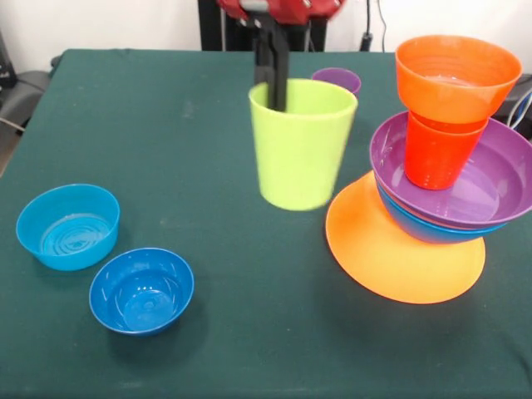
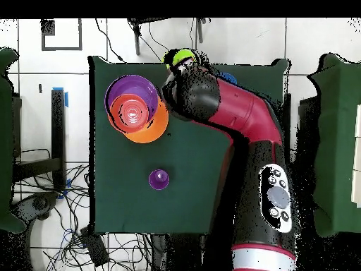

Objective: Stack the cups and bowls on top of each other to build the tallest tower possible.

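- Pinching the rim of the lime green cup (image 1: pixel 302 145), the tool (image 1: pixel 271 79) holds it upright, raised off the desk (image 1: pixel 166 125), just beside the tower (image 1: pixel 440 174).
- Tower leans: orange-yellow bowl (image 1: pixel 399 253) tilted, blue and purple bowls, orange cup, orange bowl on top.
- Purple cup (image 1: pixel 337 80) stands behind.

- Front view — low, close, across the green table (image 1: pixel 166 125), facing the arm.
- Overhead view — high, straight down; shares the table (image 2: pixel 190 183) and the tower (image 2: pixel 134 111).

Three cups show, lime green (image 1: pixel 302 143), purple (image 1: pixel 337 80), orange (image 1: pixel 435 154), plus six bowls (image 1: pixel 141 290).
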